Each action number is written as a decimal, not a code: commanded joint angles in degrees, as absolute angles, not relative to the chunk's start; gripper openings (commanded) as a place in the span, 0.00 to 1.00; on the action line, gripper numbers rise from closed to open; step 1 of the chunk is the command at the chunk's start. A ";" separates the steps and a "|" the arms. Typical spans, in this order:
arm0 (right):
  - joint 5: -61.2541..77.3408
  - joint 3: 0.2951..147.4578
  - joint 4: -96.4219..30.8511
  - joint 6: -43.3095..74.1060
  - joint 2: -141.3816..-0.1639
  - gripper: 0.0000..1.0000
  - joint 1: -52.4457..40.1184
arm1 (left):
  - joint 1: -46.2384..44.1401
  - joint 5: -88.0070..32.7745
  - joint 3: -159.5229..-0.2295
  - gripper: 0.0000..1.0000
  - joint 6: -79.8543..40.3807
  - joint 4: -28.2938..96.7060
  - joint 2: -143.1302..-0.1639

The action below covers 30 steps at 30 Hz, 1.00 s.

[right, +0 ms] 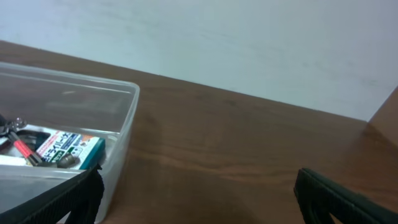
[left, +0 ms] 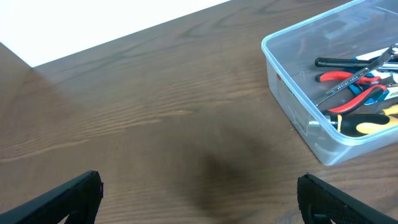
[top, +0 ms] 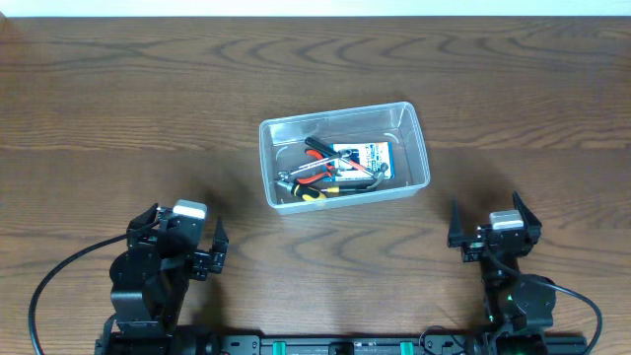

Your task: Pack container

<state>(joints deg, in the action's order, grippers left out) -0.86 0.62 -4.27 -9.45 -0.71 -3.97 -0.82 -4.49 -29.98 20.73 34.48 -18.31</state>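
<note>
The container (top: 406, 148) stands at the middle of the table (top: 118, 89), well apart from every edge, with bare wood on all 4 sides. Near the front edge, the left fingers (top: 218, 242) and the right fingers (top: 455, 227) are spread apart and hold nothing. Only the left wrist view shows the red-handled pliers (left: 348, 78) clearly. The right wrist view shows the blue-and-white box (right: 65, 146) at the container's wall.

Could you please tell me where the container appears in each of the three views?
Overhead: container at centre, whole.
Left wrist: container upper right, cut by the right edge.
Right wrist: container lower left, cut by the left edge.
Shared landmark: blue-and-white box inside it.
</note>
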 commanded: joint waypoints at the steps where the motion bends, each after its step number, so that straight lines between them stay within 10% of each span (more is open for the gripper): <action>1: -1.04 0.32 -4.25 -6.90 -0.27 0.99 -3.38 | -0.95 -4.23 -29.93 0.98 19.81 34.44 -18.22; 30: -1.04 0.32 -4.25 -6.87 -0.27 0.99 -3.40 | -0.95 -4.12 -29.95 0.98 19.53 35.44 -17.93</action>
<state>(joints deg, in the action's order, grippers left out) -0.86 0.62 -4.27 -7.90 -0.71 -3.92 -0.82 -4.47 -29.98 20.71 34.65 -18.31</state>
